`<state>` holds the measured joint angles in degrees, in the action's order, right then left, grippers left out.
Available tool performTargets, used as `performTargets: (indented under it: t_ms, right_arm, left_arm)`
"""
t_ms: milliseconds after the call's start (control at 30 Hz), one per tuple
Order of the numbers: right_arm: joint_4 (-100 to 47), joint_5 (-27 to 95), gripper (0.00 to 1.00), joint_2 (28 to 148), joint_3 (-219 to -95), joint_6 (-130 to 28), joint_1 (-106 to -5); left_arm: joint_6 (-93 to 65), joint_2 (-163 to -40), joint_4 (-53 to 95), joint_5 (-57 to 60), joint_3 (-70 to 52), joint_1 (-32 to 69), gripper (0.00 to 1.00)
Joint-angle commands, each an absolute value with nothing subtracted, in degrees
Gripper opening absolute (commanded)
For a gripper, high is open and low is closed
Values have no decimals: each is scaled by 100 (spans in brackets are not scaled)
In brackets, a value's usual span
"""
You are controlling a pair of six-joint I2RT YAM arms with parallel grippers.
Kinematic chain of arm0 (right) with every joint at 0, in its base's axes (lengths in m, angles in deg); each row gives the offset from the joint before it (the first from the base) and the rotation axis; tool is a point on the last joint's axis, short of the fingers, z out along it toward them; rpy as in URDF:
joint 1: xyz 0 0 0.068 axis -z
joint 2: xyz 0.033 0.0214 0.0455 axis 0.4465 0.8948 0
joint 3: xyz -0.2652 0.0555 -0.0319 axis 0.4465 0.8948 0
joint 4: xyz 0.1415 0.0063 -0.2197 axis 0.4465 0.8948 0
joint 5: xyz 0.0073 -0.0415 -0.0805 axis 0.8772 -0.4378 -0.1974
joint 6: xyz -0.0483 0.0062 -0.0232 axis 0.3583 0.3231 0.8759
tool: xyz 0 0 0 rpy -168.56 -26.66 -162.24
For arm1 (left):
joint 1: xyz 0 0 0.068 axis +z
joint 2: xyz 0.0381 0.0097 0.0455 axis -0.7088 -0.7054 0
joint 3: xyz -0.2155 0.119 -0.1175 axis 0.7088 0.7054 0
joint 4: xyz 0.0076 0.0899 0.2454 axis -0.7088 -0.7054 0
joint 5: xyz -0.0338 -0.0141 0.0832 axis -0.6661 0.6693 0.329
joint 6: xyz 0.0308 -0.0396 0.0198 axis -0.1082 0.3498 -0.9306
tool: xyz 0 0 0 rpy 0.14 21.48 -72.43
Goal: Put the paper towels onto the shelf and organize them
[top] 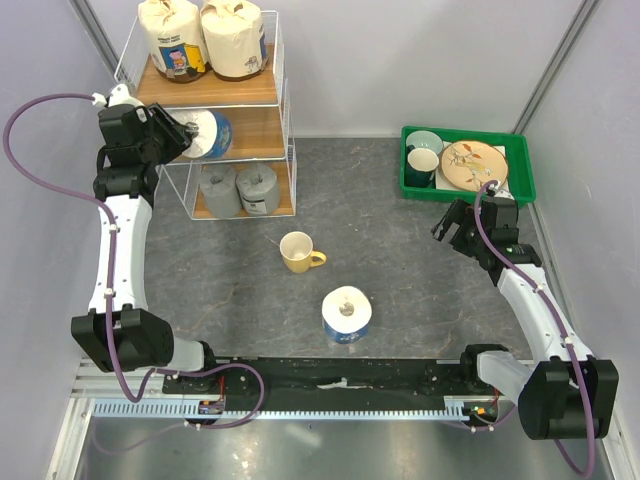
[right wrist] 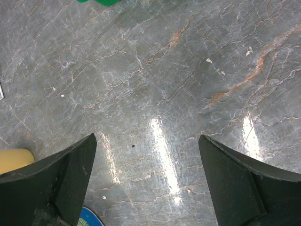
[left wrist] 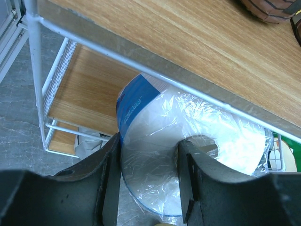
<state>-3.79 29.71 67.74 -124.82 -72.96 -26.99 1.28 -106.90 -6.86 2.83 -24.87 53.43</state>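
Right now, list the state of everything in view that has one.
left tool, shut on held roll.
held roll, on its side at middle tier.
right tool, open, empty.
cream rolls, upright, top tier.
grey rolls, bottom tier.
loose roll, upright on table.
yellow mug, upright.

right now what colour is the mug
The mug is yellow, clearest from the top external view.

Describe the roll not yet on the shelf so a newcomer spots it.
Look at the grey table, near its front edge. Just nearer than the yellow mug stands a white-and-blue roll, upright, core hole up. It is the only roll on the tabletop.
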Motion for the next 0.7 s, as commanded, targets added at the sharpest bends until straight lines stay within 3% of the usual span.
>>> performTargets:
  t_ms: [0,100,233,467,667]
  right_arm:
    - [-444,3003,98,6741,-12515,-7251,-2687]
    - [-444,3003,98,6741,-12515,-7242,-2687]
    - [-444,3011,98,6750,-12524,-7233,-2679]
    - [-444,3011,98,6776,-12524,-7225,-2679]
    - [-453,3011,98,6777,-12551,-7225,-2687]
  left_arm:
    - [97,-10465,-404,293,-2823,5375,35]
    - [88,-10483,-395,328,-2797,5375,36]
    - [27,-10544,-395,346,-2788,5366,46]
    - [27,-10737,-351,302,-2683,5366,48]
    - [62,-10843,-289,320,-2717,5375,64]
